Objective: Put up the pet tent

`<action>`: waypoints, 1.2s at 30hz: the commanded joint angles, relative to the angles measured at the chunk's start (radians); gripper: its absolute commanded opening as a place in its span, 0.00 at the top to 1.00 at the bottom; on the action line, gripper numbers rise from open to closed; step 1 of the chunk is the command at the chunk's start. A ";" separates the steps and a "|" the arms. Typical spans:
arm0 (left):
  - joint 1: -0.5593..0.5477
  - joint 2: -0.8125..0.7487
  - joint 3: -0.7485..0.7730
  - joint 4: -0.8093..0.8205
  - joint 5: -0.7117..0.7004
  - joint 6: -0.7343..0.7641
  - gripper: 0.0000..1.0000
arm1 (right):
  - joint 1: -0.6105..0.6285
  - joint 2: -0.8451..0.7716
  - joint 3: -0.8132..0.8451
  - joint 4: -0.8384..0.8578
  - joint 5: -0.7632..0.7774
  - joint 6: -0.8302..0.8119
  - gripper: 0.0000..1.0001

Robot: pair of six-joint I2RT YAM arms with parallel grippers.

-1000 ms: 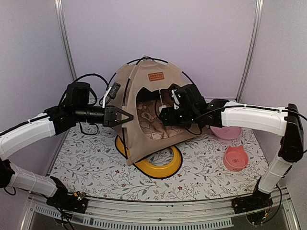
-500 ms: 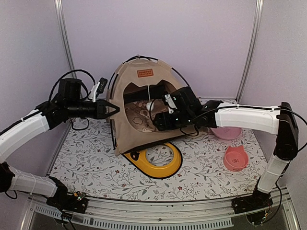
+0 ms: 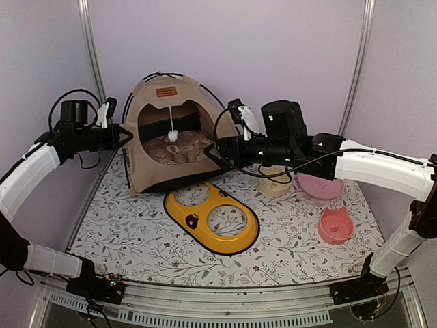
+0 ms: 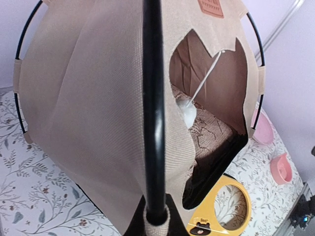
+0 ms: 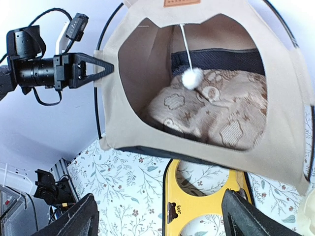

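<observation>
Pet tent (image 3: 147,104): upright at the far left of the flowered table (image 3: 136,232), doorway facing near and right; white pompom (image 3: 173,134) hangs in the doorway, patterned cushion (image 3: 186,145) lies inside.
Left claw (image 3: 124,137): pinched together on the black pole (image 4: 153,123) at the tent's left edge.
Right claw (image 3: 213,154): fingers (image 5: 81,216) wide apart, holding nothing, just right of the doorway.
Yellow tray (image 3: 210,207): flat, just near the tent.

Left arm (image 3: 33,169), right arm (image 3: 382,167): white shells, black joints. Black cable loop (image 3: 72,91) at 12 o'clock of left wrist (image 3: 87,137).
</observation>
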 commanded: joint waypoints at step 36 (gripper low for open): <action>0.305 -0.227 -0.247 0.123 -0.063 -0.004 0.97 | -0.074 0.252 -0.366 -0.063 0.173 0.144 0.04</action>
